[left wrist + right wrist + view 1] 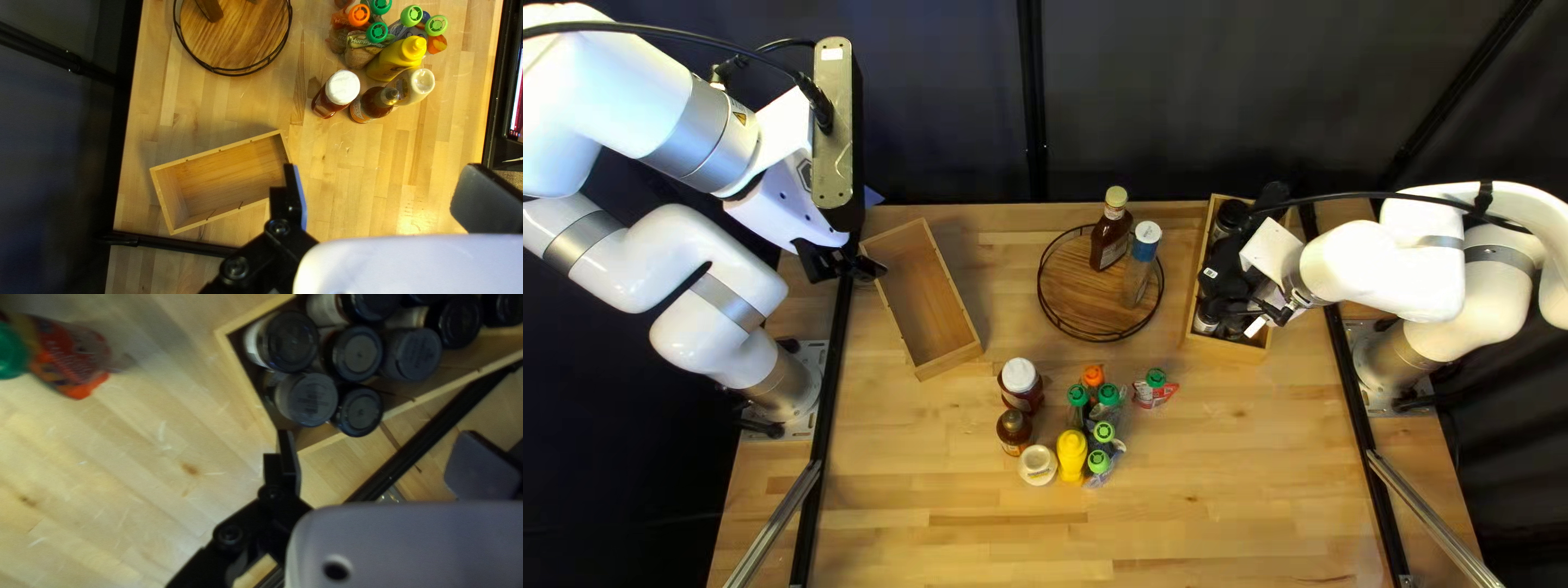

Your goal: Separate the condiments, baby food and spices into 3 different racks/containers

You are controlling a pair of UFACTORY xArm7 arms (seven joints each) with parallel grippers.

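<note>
left gripper [381, 179]: fingers apart, gripping nothing; one finger overlaps the bare box [223, 177].
right gripper [376, 452]: also spread, near the crate [234, 359].
spice jars [308, 400]: in that crate, ahead of our right gripper; likely sorted.
round rack [234, 38]: well ahead of our left gripper; two bottles [1109, 248] on it.
loose sauces [373, 103]: ahead of it too, left to rack, crowding our reach.
pouches [359, 54]: beyond those sauces, none boxed.
black rail [408, 446]: beside the crate.
</note>
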